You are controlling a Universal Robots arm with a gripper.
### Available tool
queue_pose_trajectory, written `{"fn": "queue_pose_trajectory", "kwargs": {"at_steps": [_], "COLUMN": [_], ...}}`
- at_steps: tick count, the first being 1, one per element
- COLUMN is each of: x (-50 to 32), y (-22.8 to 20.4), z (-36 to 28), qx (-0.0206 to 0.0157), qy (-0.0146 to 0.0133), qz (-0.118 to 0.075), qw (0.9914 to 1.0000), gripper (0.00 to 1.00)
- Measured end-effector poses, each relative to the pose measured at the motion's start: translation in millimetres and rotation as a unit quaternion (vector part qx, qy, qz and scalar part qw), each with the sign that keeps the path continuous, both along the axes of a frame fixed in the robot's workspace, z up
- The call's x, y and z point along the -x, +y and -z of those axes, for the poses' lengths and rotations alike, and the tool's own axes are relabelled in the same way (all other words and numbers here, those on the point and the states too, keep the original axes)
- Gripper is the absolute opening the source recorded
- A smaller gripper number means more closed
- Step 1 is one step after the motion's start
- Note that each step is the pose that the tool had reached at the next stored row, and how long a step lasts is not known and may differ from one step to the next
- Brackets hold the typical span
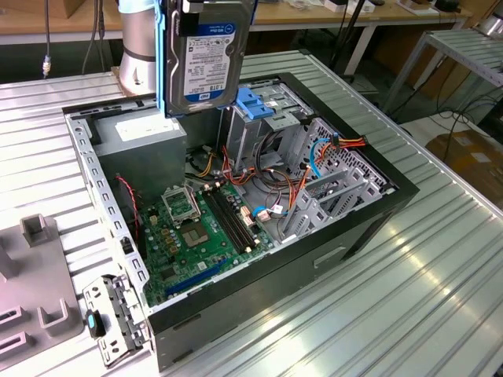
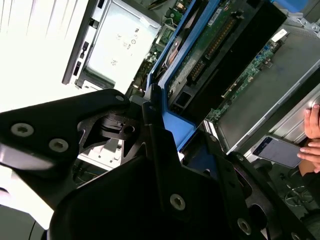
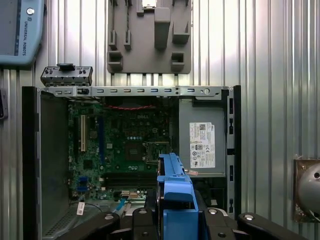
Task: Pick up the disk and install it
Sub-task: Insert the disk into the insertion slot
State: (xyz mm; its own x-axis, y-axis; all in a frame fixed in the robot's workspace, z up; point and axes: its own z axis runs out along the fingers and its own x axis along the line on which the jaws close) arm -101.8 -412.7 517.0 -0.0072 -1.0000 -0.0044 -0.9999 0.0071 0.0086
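The fingers (image 3: 151, 210) are closed on the disk (image 1: 208, 59), gripping its blue side rails and holding it upright in the air above the open computer case (image 1: 346, 236) on the ribbed metal worktop (image 1: 440, 267). Inside the case lie a green motherboard (image 1: 192, 228), a grey power-supply box (image 1: 141, 135) and coloured cables (image 1: 283, 188). The disk's white, blue-edged label carries black print and barcodes.
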Motion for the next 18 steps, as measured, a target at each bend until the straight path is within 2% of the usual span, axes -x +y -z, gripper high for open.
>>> {"fn": "queue_pose_trajectory", "kwargs": {"at_steps": [18], "x": [0.0], "y": [-3.4], "z": [0.0], "qx": [0.0], "qy": [0.0], "qz": [0.0], "qw": [1.0], "gripper": [0.37]}}
